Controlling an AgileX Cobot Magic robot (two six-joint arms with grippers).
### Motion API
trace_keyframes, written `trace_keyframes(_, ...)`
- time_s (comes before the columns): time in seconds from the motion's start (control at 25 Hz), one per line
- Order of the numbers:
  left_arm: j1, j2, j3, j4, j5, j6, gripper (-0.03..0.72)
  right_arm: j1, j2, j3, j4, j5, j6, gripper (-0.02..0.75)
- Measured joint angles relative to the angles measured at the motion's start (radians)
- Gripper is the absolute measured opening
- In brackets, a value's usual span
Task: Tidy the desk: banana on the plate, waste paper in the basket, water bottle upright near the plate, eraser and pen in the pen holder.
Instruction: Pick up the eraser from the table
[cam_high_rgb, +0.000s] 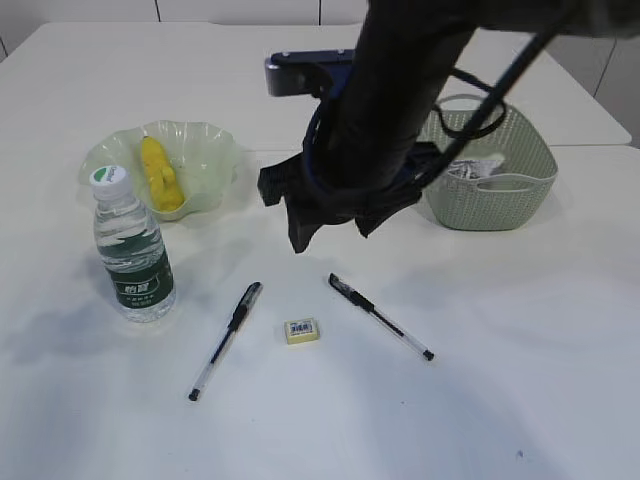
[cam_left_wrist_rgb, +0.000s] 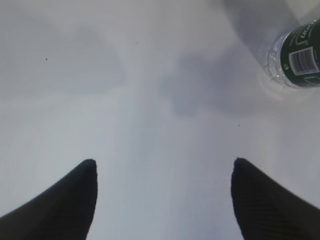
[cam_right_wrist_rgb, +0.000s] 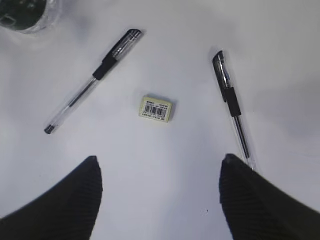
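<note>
The step in hand is judged to be the gathering of the eraser and pens, the other items appearing settled: the banana (cam_high_rgb: 160, 175) is seen lying in the plate (cam_high_rgb: 215, 150) at about ten o'clock on the desk (cam_high_rgb: 520, 380), the water bottle (cam_high_rgb: 133, 250) is stood upright just at the plate's six o'clock side, and crumpled waste paper (cam_high_rgb: 478, 168) is seen inside the basket (cam_high_rgb: 510, 195) at two o'clock. The pen holder cannot be made out; it may be hidden behind the dark arm that fills the middle of the exterior view. In the right wrist view the right gripper (cam_right_wrist_rgb: 160, 190) is held above the desk with its fingers spread wide and nothing between them; the eraser (cam_right_wrist_rgb: 156, 109) lies at twelve o'clock from it, with the left pen (cam_right_wrist_rgb: 92, 82) at ten o'clock and the right pen (cam_right_wrist_rgb: 231, 102) at two o'clock, the lower end of that pen passing close by one fingertip. The left gripper (cam_left_wrist_rgb: 162, 195) is likewise seen spread and empty over bare desk, the water bottle at its two o'clock. For the next move, a descent centred on the eraser would be called for, with the fingers kept clear of both pens, since so small and low a block could easily be pushed aside rather than pinched.
</note>
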Motion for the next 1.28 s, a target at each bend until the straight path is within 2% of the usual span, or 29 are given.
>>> trace_keyframes(0.2,0.000,0.000,0.000,-0.002,0.000,0.000,0.592,0.009,0.179,-0.149,-0.015,0.110,0.072,0.542)
trace_keyframes(0.4,0.000,0.000,0.000,-0.005,-0.008,0.000,0.592,0.014,0.319,-0.263,-0.019,0.133,0.130,0.542)
trace_keyframes(0.76,0.000,0.000,0.000,-0.009,-0.012,0.000,0.591,0.032,0.402,-0.287,0.006,0.135,0.215,0.540)
trace_keyframes(1.28,0.000,0.000,0.000,-0.038,-0.027,0.000,0.591,0.032,0.439,-0.288,-0.015,0.135,0.251,0.540)
